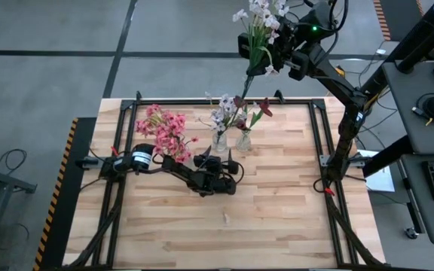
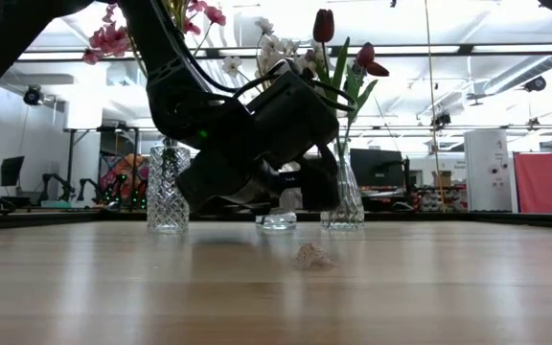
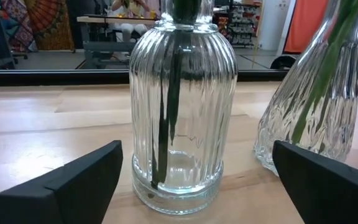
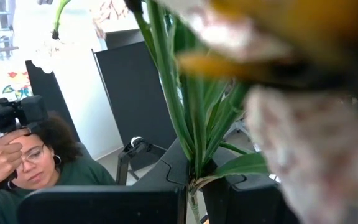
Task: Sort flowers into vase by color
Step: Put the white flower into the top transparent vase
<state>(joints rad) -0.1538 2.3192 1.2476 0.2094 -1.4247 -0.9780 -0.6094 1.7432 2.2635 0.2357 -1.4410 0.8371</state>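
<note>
My right gripper [image 1: 271, 51] is raised high over the table's far edge and is shut on a white-lilac flower stem [image 1: 258, 30]. My left gripper [image 1: 227, 164] is low over the table's middle, open and empty. Its fingers stand just short of a ribbed glass vase [image 3: 179, 106], one to each side. That vase holds white-lilac flowers [image 1: 221, 117]. A flared glass vase [image 3: 319, 93] next to it holds dark red tulips [image 1: 253, 109]. Pink blossoms [image 1: 164, 132] stand in a cut-glass vase [image 2: 168, 187] to the left. My right gripper pinches the flower's green stalk [image 4: 194, 177] between its two fingers, where the leaves branch off. The flower is lifted clear. Its blossoms [image 1: 262, 11] are above the fingers and its lower stalk end [image 1: 249, 75] hangs below them.
A small fallen blossom [image 2: 311, 256] lies on the wooden table toward its near edge. A black frame [image 1: 202, 102] runs round the table top. A person with a camera [image 4: 30, 162] shows beyond the table in the right wrist view.
</note>
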